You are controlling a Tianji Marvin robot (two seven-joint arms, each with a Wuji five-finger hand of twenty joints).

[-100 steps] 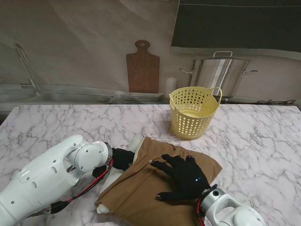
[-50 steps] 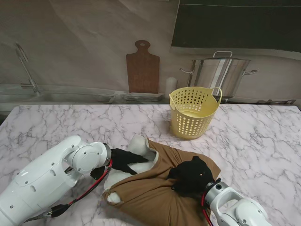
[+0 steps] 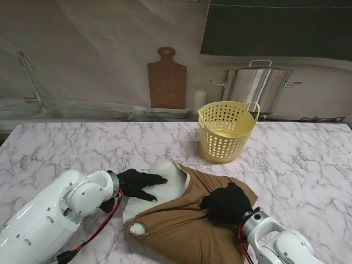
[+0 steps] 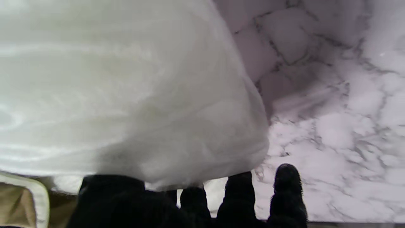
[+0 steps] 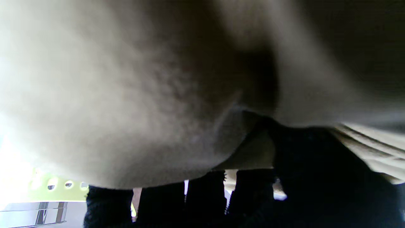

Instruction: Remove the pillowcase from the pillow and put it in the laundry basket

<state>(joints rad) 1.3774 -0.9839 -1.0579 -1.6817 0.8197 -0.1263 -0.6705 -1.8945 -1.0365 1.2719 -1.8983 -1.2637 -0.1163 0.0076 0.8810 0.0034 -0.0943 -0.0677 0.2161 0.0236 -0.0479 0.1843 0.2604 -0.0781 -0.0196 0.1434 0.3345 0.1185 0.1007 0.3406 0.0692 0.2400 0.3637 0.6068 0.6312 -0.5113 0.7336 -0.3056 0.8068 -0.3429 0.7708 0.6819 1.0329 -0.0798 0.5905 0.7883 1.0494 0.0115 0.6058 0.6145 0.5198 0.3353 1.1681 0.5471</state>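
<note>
Behind the basket [image 3: 225, 132]: a steel pot [image 3: 256, 87] against the wall, a wooden cutting board [image 3: 166, 80] leaning farther left, a small white cylinder [image 3: 199, 101] between them. Nothing standing between basket and pillow on the marble worktop [image 3: 66, 148].

Nearer to me than the basket, slightly left of it: white pillow [image 3: 165, 181], partly bared, its exposed end pointing left toward my left hand. Long axis running diagonally, from the far left down to the near right. Brown pillowcase [image 3: 181, 225] bunched over the nearer and right part, its open edge lying across the pillow, 1 white corner poking out at the near left.

Left hand [image 3: 137, 184] pressed on the bare pillow, fingers [image 4: 286, 186] spread wide, gripping nothing.

Right hand [image 3: 225, 204] balled up, clutching a gather of pillowcase cloth, nearer to me than the basket.
</note>
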